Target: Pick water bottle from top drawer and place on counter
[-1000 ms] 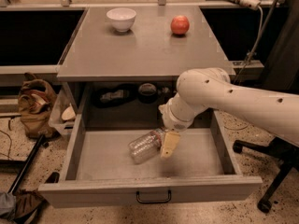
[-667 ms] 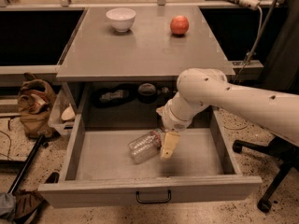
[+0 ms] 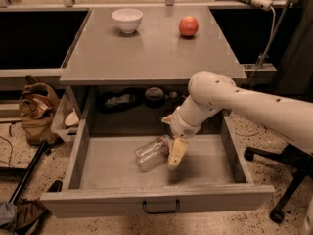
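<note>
Over the last second almost nothing has moved. The bottle still lies on its side on the floor of the open drawer, a little left of centre and slanted, its neck end pointing right toward the claw. The claw remains low in the drawer, touching or just beside that neck end. It is open, not clenched on the bottle. With no lift showing, the pick is not secured yet. The drawer's left wall stands well apart from the bottle, and the front panel is near but clear of it. The overhanging edge of the table sits above the drawer's back, so a rise should come forward first. On the table, the bowl sits back left and the apple back right, leaving its near half open for setting down.
</note>
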Robot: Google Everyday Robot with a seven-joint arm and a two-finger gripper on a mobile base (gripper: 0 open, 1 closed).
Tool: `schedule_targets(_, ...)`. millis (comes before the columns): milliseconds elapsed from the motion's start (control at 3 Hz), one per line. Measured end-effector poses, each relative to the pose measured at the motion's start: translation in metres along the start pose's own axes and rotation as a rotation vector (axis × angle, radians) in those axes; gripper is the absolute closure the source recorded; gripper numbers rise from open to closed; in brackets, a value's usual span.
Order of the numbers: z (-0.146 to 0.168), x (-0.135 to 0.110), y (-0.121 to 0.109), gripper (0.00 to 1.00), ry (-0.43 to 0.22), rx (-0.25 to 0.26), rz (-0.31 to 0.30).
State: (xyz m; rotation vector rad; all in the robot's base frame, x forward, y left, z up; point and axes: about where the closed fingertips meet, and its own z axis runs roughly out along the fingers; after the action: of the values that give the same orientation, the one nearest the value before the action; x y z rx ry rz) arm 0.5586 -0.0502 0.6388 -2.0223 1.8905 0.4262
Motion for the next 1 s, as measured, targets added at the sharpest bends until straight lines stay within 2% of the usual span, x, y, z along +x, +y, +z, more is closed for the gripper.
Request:
schedule_targets(333,0.0109,-0.0003,0.0001,0.00,-0.015,-0.050,-0.004)
schedule_targets(1000,0.0114,-0.0002,0.0003,0.41,-0.016,-0.053,-0.004)
